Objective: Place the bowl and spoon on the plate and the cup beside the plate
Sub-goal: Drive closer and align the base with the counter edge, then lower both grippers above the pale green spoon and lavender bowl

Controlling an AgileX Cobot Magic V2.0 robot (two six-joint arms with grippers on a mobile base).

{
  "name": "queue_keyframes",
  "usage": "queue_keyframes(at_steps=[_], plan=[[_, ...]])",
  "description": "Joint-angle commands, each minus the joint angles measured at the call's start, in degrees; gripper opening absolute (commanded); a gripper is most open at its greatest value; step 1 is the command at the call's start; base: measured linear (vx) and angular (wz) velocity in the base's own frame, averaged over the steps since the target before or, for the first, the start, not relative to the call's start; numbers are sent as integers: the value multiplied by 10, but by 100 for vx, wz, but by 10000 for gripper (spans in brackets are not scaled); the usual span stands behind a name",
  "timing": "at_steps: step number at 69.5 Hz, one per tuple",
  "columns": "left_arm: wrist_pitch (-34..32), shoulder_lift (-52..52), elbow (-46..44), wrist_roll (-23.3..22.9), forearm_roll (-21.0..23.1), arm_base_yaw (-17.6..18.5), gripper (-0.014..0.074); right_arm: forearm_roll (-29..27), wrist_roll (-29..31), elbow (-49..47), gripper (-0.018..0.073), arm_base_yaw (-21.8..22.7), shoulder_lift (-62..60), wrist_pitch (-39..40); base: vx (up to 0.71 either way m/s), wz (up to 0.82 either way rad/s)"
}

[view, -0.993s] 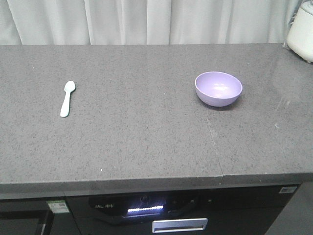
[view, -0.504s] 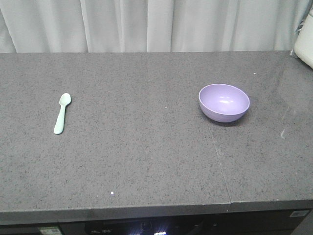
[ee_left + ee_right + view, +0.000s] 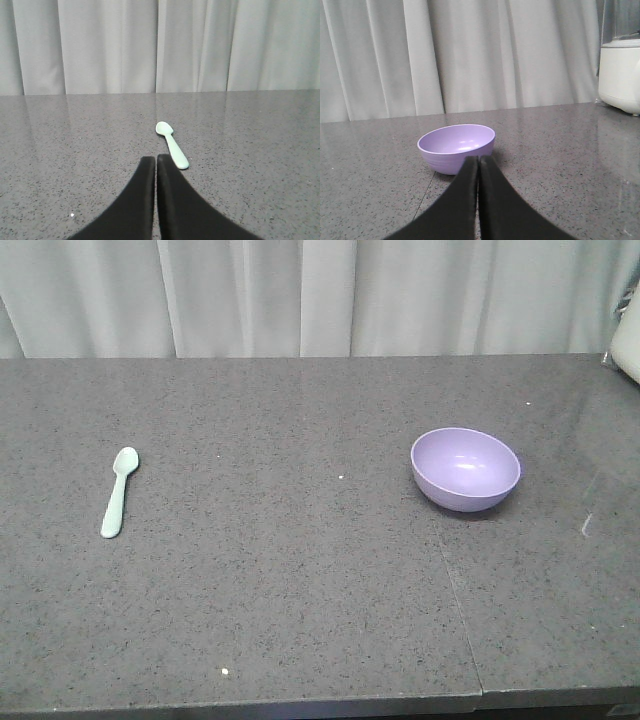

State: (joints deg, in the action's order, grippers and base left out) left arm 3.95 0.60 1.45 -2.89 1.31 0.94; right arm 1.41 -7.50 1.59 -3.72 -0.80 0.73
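Note:
A lavender bowl (image 3: 466,469) sits upright on the right part of the grey counter, also in the right wrist view as the bowl (image 3: 456,147). A mint-green spoon (image 3: 118,490) lies on the left part, scoop end away from me; the left wrist view has the spoon (image 3: 171,144) too. My left gripper (image 3: 156,159) is shut and holds nothing, well short of the spoon's handle end. Shut and holding nothing as well, my right gripper (image 3: 478,159) hangs in front of the bowl. Neither gripper shows in the front view. The plate and the cup are out of view.
A white appliance (image 3: 620,70) stands at the counter's far right (image 3: 628,352). Pale curtains (image 3: 320,295) hang behind the counter. A seam (image 3: 455,600) runs across the counter below the bowl. The counter's front edge (image 3: 300,708) lies along the bottom of the front view.
The front view has shifted forward: bowl and spoon sit lower and larger in frame, and the oven front below the counter has left the view. The objects themselves have not moved.

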Motion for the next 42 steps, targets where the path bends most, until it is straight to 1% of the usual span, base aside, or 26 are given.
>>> queue_keyframes(at_steps=[1, 42], plan=[[-40, 8, -4, -3, 5, -1, -6, 3, 1, 2, -6, 1, -4, 43, 4, 1], [-40, 8, -4, -3, 5, -1, -6, 3, 1, 2, -6, 1, -4, 43, 3, 3]])
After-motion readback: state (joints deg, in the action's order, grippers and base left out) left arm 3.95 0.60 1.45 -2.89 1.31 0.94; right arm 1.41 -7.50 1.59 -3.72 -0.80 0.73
